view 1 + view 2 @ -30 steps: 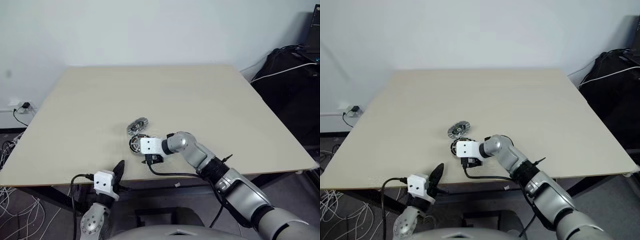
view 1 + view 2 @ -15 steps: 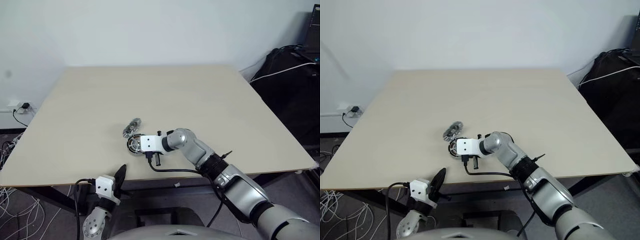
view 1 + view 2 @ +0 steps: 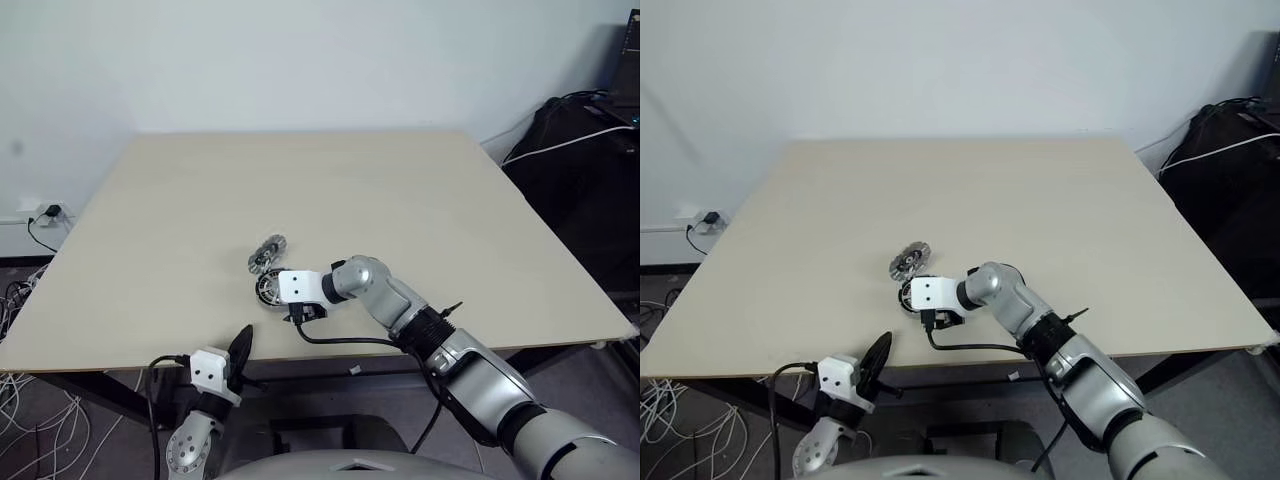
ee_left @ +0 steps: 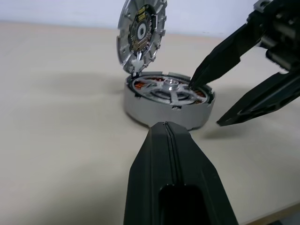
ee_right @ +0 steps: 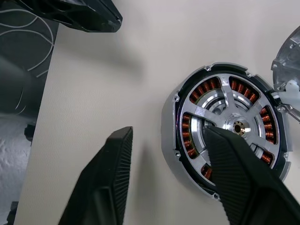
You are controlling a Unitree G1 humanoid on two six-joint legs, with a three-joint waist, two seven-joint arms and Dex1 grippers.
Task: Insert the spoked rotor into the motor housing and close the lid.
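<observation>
We see the silver motor housing on the surface, spoked rotor seated over copper coils, lid upright. Our right tool is apart, left tool together.

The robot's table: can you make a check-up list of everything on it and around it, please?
Surface: pale wooden table, bare apart from the motor parts.
Job's things: round motor housing lies flat; the spoked rotor sits inside it over copper coils; the hinged lid stands open at its far edge.
Clutter: nothing seen.
Grippers: right gripper open, one finger over the rotor, the other over the table beside the housing. Left gripper shut, at the table's near edge, pointing at the housing.
Cables: black cable along the right wrist; loose wires on the floor; wall socket plug.
Surroundings: plain wall; dark equipment beside the table.
</observation>
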